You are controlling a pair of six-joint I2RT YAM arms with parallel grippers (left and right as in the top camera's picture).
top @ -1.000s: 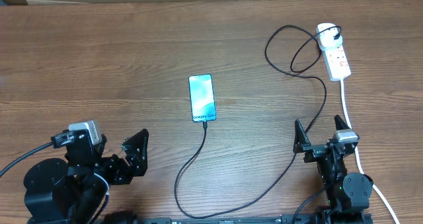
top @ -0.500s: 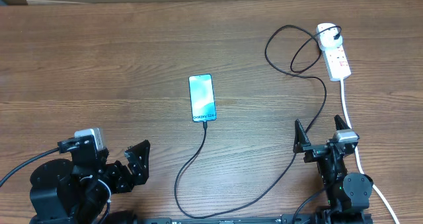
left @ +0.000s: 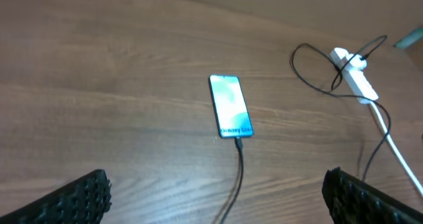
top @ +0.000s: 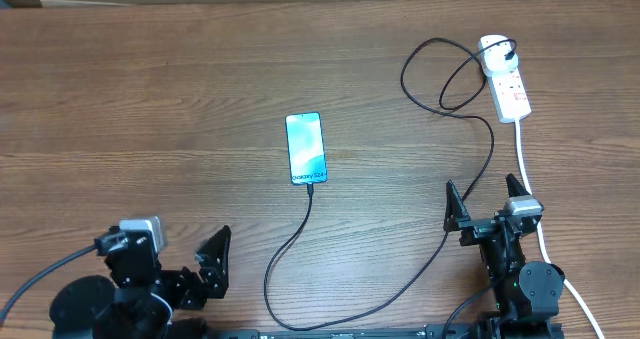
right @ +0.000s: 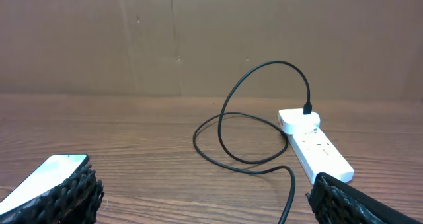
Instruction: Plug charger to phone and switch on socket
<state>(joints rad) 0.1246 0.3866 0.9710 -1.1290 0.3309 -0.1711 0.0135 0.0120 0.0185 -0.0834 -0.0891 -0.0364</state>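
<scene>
Reach favours the right side: the white elongated power strip with red markings (top: 510,79) lies far off, almost straight ahead of the right fingers (top: 452,207), which are spread and empty, its long axis pointing away from them. The left fingers (top: 214,251), equally wide and empty, sit nearer the slim blue-screened phone (top: 306,148) at the middle of the wooden surface (top: 150,99).

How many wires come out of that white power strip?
2. The thin black charger loops from the socket to the phone; the thick white cord leaves the socket's near end.

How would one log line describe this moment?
charger cable: joins phone and power strip | left hand: open, empty | right hand: open, empty
</scene>
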